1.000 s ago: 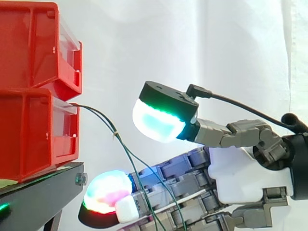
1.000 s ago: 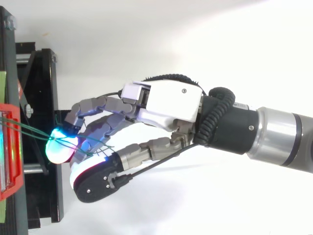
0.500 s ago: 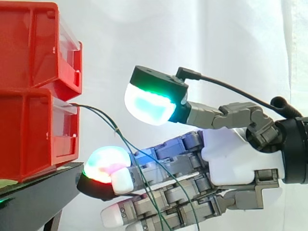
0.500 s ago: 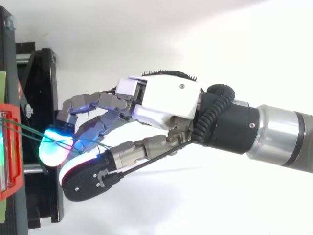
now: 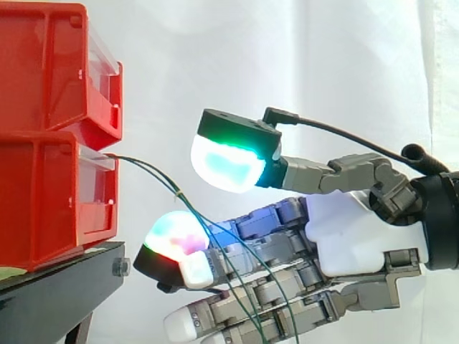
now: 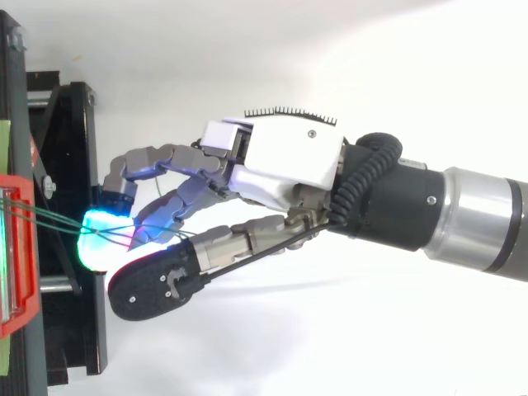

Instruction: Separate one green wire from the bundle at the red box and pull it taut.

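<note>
Hovering beside the red box, the hand shows loose fingers, gripping nothing; thin green wires droop from the box across them, probably limp and slippery, best pinched singly near the box.

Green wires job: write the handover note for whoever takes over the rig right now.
Hand: open. The thumb pad is above and a finger pad below, with a gap between them.
Green wires: they come out of the lower red box, run side by side through that gap, then droop across the fingers, slack.
Done: the hand is at the bundle.
Left: no single wire is separated or pinched. Pick one, close on it and pull it taut away from the box.
</note>
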